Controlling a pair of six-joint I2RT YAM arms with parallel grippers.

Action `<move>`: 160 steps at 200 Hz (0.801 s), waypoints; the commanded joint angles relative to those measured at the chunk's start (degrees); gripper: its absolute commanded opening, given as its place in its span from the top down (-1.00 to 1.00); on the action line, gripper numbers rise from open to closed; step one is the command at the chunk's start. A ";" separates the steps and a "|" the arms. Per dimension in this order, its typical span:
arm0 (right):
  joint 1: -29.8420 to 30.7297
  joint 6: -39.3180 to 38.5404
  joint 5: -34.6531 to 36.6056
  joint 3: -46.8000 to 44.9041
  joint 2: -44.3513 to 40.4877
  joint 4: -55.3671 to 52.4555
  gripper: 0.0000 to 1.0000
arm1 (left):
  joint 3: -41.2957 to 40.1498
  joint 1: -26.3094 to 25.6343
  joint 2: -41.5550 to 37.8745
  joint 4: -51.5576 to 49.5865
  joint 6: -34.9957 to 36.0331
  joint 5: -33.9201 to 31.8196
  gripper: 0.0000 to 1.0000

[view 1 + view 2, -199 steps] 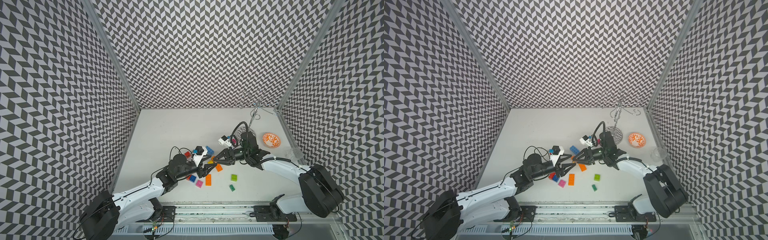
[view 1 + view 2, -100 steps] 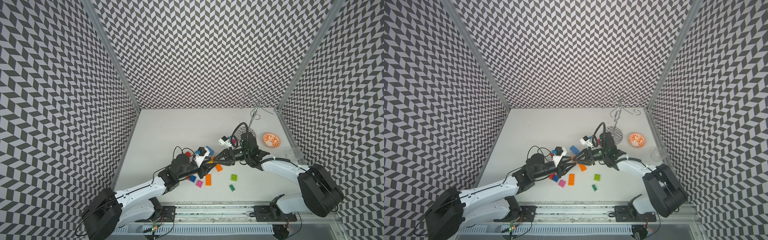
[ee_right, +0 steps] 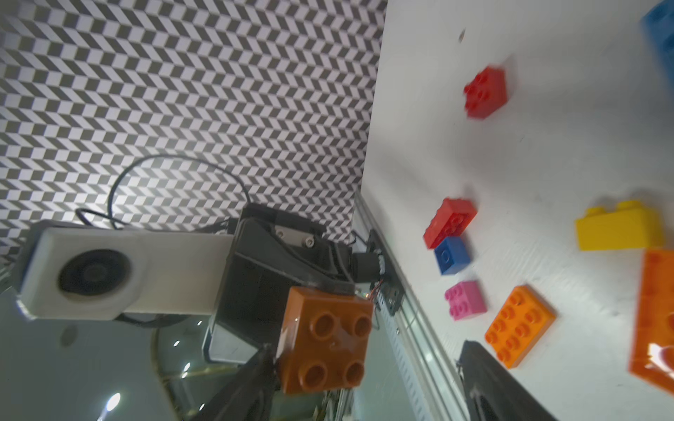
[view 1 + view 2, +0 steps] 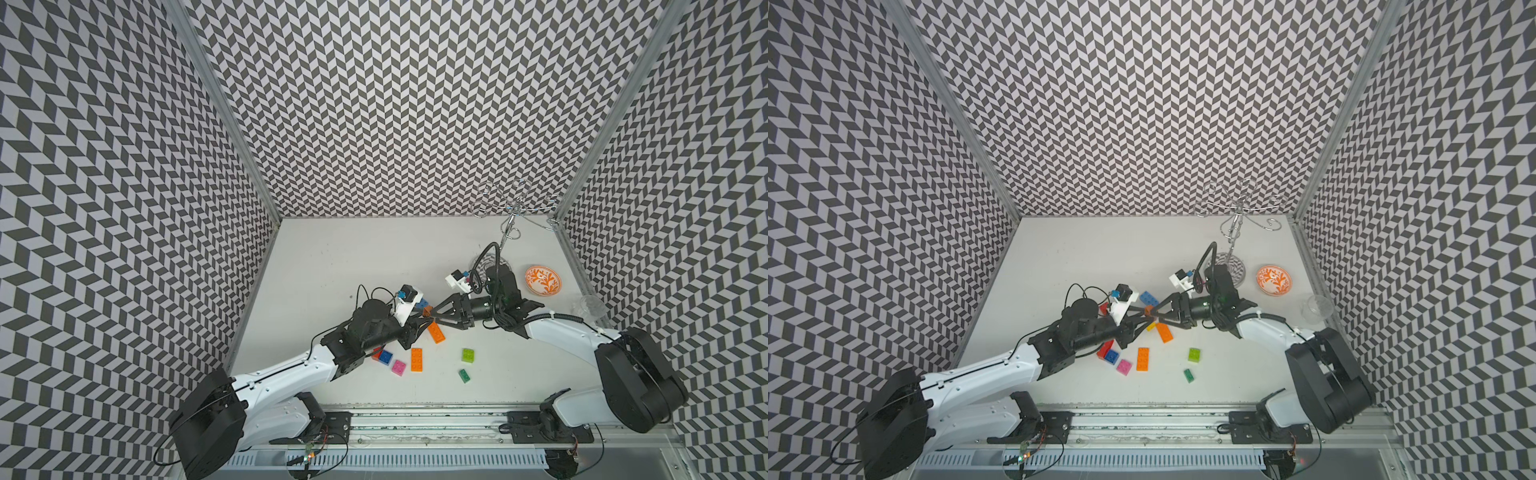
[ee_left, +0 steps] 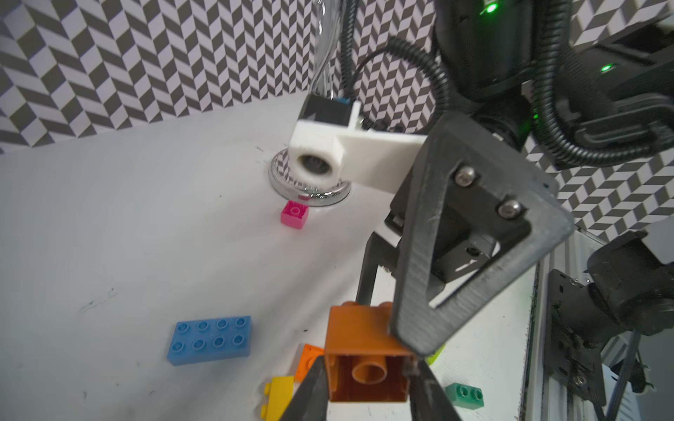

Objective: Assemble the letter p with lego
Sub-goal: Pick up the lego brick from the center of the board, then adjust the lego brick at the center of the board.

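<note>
Zigzag-patterned walls close in a pale tabletop (image 4: 353, 257), and the two arms meet tip to tip above its middle. Between them hangs a brown brick (image 5: 364, 361), a square four-stud piece held clear of the surface. The left gripper (image 5: 368, 395) pinches it from both sides, its hollow underside facing that arm's camera. The right gripper (image 4: 1157, 314) has its jaws spread wide around the same brick. One finger is just beside it and the other stands well apart, so it has no hold.

Most of the other bricks lie loose toward the front edge: two orange bricks (image 4: 417, 359), a pink brick (image 4: 399, 367), a blue brick (image 4: 385, 356) just beside a red brick (image 3: 450, 222), a yellow brick (image 3: 620, 227) and two green bricks (image 4: 468, 354). A light blue brick (image 5: 209, 339) sits nearer the middle. No stem or loop shows, so the letter seems barely begun, with nearly all the joining left.
</note>
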 commanded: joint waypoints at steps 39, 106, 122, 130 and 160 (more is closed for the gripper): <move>-6.37 -15.59 30.56 -0.26 -8.68 -14.97 -0.88 | 15.50 -3.95 11.08 -23.42 -6.52 -5.39 0.32; -7.38 -19.57 43.30 -5.35 -17.46 -12.12 -0.96 | 38.51 -5.43 30.20 -53.65 -2.32 -7.68 0.32; -7.38 -22.02 42.85 -5.98 -17.97 -12.09 -0.98 | 41.36 -5.37 33.31 -56.66 -0.04 -5.62 0.32; -7.33 -22.80 42.88 -5.77 -17.81 -12.84 -0.98 | 43.01 -5.37 35.38 -58.25 1.16 -5.25 0.32; -7.38 -23.78 42.80 -5.63 -16.94 -14.00 -0.97 | 49.50 -4.75 42.29 -63.46 4.91 -6.45 0.33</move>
